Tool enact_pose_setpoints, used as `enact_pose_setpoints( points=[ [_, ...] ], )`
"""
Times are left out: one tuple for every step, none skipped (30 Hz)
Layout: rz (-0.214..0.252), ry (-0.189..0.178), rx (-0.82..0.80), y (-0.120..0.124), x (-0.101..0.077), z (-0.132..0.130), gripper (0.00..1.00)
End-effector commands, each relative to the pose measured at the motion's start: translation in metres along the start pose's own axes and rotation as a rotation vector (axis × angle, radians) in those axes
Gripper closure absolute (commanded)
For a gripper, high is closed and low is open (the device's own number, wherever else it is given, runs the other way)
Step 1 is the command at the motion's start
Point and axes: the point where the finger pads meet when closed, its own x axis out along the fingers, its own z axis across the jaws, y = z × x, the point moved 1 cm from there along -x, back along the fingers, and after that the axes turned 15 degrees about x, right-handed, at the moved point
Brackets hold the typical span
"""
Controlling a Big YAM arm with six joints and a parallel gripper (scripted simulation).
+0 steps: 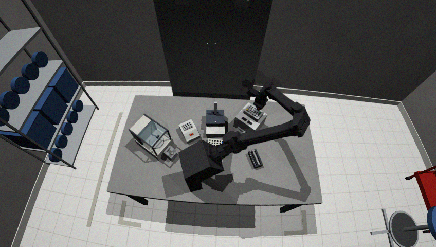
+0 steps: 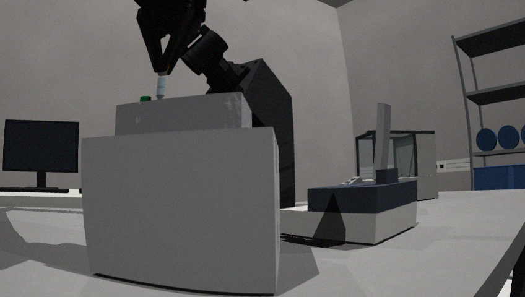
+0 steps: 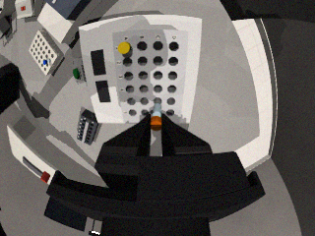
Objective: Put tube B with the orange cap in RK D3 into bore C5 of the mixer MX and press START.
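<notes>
My gripper [image 3: 156,118] is shut on tube B [image 3: 157,115], a pale tube with an orange cap. It hangs upright over the mixer MX [image 1: 250,115], above the far rows of the bore block [image 3: 150,74]. In the side view the tube [image 2: 160,86] hangs from the fingers [image 2: 161,71] with its tip at the level of the mixer's top; I cannot tell whether it is inside a bore. A yellow-capped tube [image 3: 124,47] sits in a corner bore. A green lamp [image 2: 145,98] stands on the mixer's top. Two dark keys [image 3: 100,76] lie on the sloping front.
The rack RK [image 1: 214,141] holds a blue-capped tube [image 3: 45,62]. The magnet block MG [image 1: 254,158] lies left of the gripper in the wrist view. The spectrophotometer SP [image 1: 215,122], the dry block DB [image 1: 188,130] and the balance BAL [image 1: 150,134] stand left of the mixer.
</notes>
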Motion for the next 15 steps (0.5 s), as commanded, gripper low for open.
enact_pose_setpoints(
  points=[
    [0.000,0.014,0.013,0.0091,-0.0013,-0.0059,0.91],
    [0.000,0.014,0.014,0.0092,-0.0014,-0.0059,0.91],
    [0.000,0.015,0.014,0.0092,-0.0015,-0.0060,0.91],
    [0.000,0.015,0.014,0.0093,-0.0015,-0.0061,0.91],
    [0.000,0.015,0.014,0.0094,-0.0016,-0.0061,0.91],
    [0.000,0.015,0.014,0.0095,-0.0017,-0.0061,0.91],
    [0.000,0.014,0.013,0.0097,-0.0018,-0.0059,0.91],
    [0.000,0.014,0.013,0.0097,-0.0019,-0.0060,0.91],
    [0.000,0.014,0.014,0.0098,-0.0019,-0.0060,0.91],
    [0.000,0.015,0.014,0.0099,-0.0020,-0.0061,0.91],
    [0.000,0.015,0.014,0.0100,-0.0021,-0.0062,0.91],
    [0.000,0.015,0.014,0.0101,-0.0022,-0.0062,0.91],
    [0.000,0.015,0.014,0.0101,-0.0022,-0.0062,0.91],
    [0.000,0.015,0.014,0.0101,-0.0022,-0.0062,0.91],
    [0.000,0.015,0.015,0.0101,-0.0023,-0.0063,0.91]
  ],
)
